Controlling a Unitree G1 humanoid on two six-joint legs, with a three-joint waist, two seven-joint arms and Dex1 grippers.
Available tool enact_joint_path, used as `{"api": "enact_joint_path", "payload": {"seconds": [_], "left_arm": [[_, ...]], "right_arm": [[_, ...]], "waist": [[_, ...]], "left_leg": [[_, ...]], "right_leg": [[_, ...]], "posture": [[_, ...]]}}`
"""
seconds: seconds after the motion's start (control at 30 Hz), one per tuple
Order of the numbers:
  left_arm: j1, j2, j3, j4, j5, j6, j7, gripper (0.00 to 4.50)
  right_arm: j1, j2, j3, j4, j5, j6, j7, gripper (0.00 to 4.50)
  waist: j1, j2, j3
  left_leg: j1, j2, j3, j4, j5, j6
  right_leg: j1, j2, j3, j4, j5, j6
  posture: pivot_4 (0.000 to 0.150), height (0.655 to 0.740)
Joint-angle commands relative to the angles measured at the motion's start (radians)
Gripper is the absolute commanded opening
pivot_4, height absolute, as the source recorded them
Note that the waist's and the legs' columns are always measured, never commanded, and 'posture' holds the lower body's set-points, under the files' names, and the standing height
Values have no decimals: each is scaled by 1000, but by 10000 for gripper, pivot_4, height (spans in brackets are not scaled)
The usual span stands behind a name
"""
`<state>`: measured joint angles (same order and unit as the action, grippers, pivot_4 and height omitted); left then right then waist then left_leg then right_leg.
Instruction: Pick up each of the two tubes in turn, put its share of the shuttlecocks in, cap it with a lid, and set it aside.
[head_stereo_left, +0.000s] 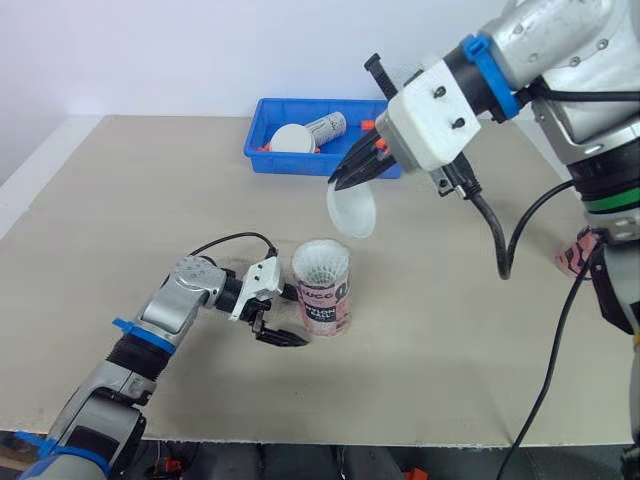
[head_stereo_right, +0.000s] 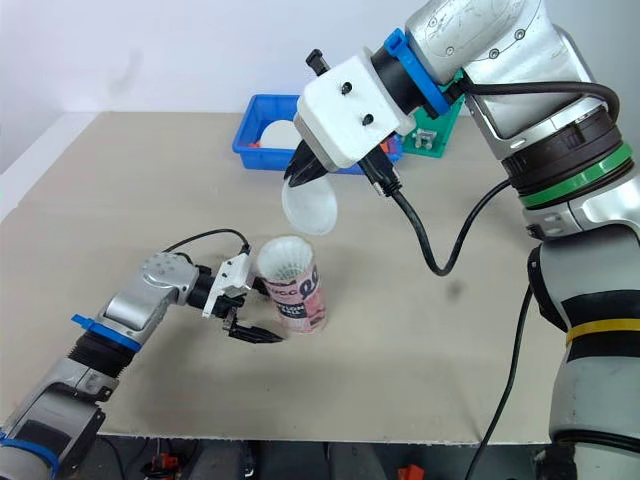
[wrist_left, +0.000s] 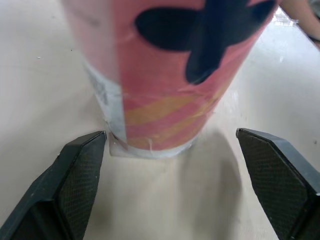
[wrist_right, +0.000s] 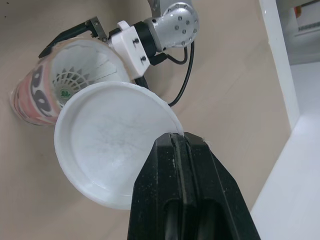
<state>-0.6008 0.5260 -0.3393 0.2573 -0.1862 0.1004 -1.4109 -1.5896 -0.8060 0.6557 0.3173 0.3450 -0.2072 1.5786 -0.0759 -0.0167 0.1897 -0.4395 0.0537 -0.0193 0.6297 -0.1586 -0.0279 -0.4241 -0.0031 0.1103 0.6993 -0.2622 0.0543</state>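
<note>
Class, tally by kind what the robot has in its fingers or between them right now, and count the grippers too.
Pink shuttlecock tube: 1
White lid: 1
Grippers: 2, left gripper and right gripper
Total: 4

The beige table (head_stereo_left: 120, 200) carries a pink tube (head_stereo_left: 325, 300) standing upright near its middle. A blue tray (head_stereo_left: 290, 164) sits at the far edge, well apart from the tube.

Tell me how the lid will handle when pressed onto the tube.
The lid looks thin and translucent, so probably light and bendy. The right gripper pinches only its rim, so it may pivot or slip under pressure. The tube stands upright, so an off-centre push could tip it.
</note>
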Motion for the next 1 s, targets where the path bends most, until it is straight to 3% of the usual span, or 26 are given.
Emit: {"api": "enact_joint_path", "payload": {"seconds": [0.03, 0.17, 0.47, 0.73, 1.0], "left_arm": [[26, 25, -14, 27, 44, -36, -5, 44496], [-3, -37, 50, 10, -39, 38, 46, 44496], [-17, -132, 92, 50, -72, 112, 114, 44496], [-46, -218, 71, 78, -73, 88, 105, 44496], [-126, -308, 73, 275, -10, -43, 157, 44496]], "right_arm": [[-35, 2, -52, 0, -3, 18, 36, 0], [-36, 12, -68, 9, -24, 27, 36, 0], [-38, 29, -96, 28, -66, 45, 36, 0], [-45, 33, -111, 32, -79, 76, 36, 0], [-47, 35, -122, 27, -86, 90, 36, 0]], "waist": [[0, 0, 0], [0, 0, 0], [1, 0, 0], [2, 0, 0], [2, 0, 0]], "left_leg": [[0, 0, 0, 0, 0, 0], [0, 0, 0, -1, 0, 0], [-1, -1, -1, -1, 0, 0], [-2, -2, -1, -1, 0, 0], [-2, -2, -2, -1, 0, 0]], "right_leg": [[0, 0, 0, 0, 0, 0], [0, 0, 0, 0, -1, -2], [0, 0, 0, 0, -1, 2], [0, -1, 0, 0, -1, 3], [0, 0, 0, 0, -1, 3]], "posture": [[1500, 7038], [1500, 7038], [1500, 7038], [1500, 7038], [1500, 7038]]}}
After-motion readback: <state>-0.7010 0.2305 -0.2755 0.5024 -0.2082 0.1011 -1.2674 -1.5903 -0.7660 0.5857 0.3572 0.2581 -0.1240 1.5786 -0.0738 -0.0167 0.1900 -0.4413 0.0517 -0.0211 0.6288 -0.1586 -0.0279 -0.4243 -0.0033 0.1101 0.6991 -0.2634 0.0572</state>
